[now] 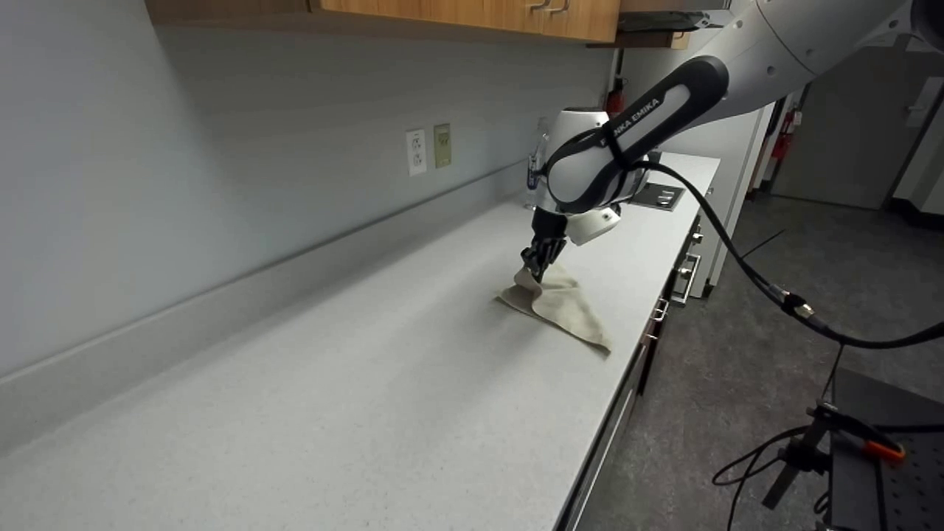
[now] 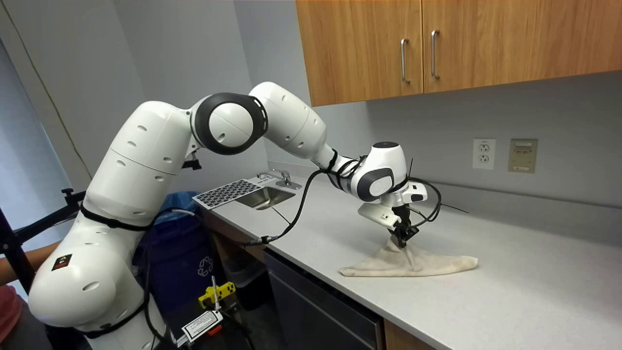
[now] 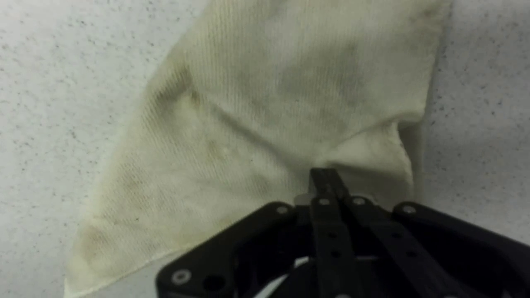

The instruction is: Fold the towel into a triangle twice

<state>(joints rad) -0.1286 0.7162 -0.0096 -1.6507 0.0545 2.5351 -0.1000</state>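
Observation:
The cream towel (image 1: 571, 308) lies on the white counter, with part of it pulled up in a peak at my fingertips. It also shows in an exterior view (image 2: 430, 265), with pointed ends spread to both sides. In the wrist view the towel (image 3: 248, 107) has creases running to the fingers, some darker stains, and a raised fold at its right edge. My gripper (image 3: 328, 178) is shut on the towel, with its fingers pressed together. In both exterior views the gripper (image 1: 538, 273) (image 2: 401, 241) points down, low over the counter. The pinched cloth between the fingertips is hidden.
The counter (image 1: 332, 413) runs along a grey wall with outlets (image 1: 417, 152). Its front edge is near one towel corner. A clear bottle (image 1: 532, 177) stands by the wall behind the arm. A sink (image 2: 265, 197) is farther along. Wooden cabinets (image 2: 362, 48) hang above.

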